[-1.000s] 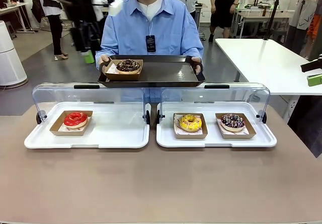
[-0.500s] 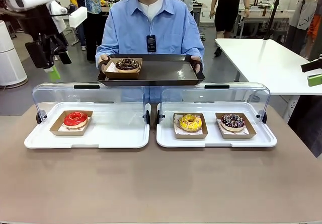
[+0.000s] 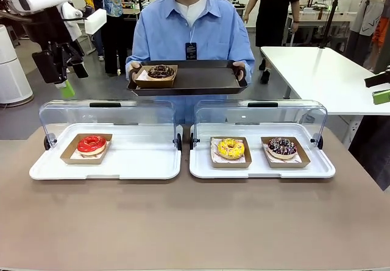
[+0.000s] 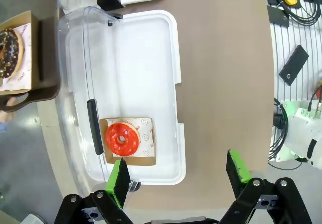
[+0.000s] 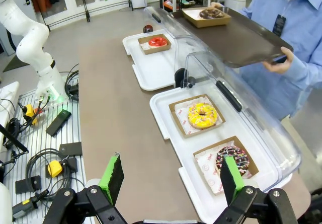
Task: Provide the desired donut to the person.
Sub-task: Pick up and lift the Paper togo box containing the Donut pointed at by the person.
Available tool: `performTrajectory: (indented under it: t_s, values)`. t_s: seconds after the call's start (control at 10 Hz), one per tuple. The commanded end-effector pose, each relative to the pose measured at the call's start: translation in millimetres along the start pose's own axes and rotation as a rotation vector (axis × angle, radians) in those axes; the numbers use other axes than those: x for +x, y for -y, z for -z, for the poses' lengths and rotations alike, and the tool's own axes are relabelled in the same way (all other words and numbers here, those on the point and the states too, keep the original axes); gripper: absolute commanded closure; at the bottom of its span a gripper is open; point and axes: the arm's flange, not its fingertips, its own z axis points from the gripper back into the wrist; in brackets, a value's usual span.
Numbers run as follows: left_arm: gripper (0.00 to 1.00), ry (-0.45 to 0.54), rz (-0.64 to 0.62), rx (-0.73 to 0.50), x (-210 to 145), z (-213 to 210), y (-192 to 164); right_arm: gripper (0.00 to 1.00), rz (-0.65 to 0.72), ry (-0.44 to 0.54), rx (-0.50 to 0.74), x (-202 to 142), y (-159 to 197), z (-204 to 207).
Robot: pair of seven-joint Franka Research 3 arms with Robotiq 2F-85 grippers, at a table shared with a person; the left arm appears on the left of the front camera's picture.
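Across table (image 3: 195,222), person's (image 3: 213,33) tray (image 3: 204,80) holds chocolate donut (image 3: 160,71).

The left white tray (image 3: 140,155) and right white tray (image 3: 262,172) sit side by side on a brown table (image 3: 195,222).

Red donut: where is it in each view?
Front: red donut at left, below mid-height.
Left wrist: red donut lower centre-left.
Right wrist: red donut upper centre.
Shared landmark: chocolate donut on the dark tray.
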Motion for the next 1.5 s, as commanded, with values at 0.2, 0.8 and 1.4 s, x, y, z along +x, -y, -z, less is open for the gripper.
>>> performTrajectory:
  t_s: [0.2, 0.8, 1.4]
  values:
    - [0.0, -0.007, -0.006, -0.008, -1.2, -1.8, -0.7, 0.0, -0.01, 0.014, 0.003, 0.4, 1.1, 0.6]
    - [0.0, 0.527, -0.131, 0.153, -150.8, -18.1, 39.8, 0.0, -0.01, 0.014, 0.003, 0.4, 1.1, 0.6]
    - [0.0, 0.841, -0.313, 0.15, -302.5, 53.3, 74.6, 0.0, -0.01, 0.014, 0.003, 0.4, 1.1, 0.6]
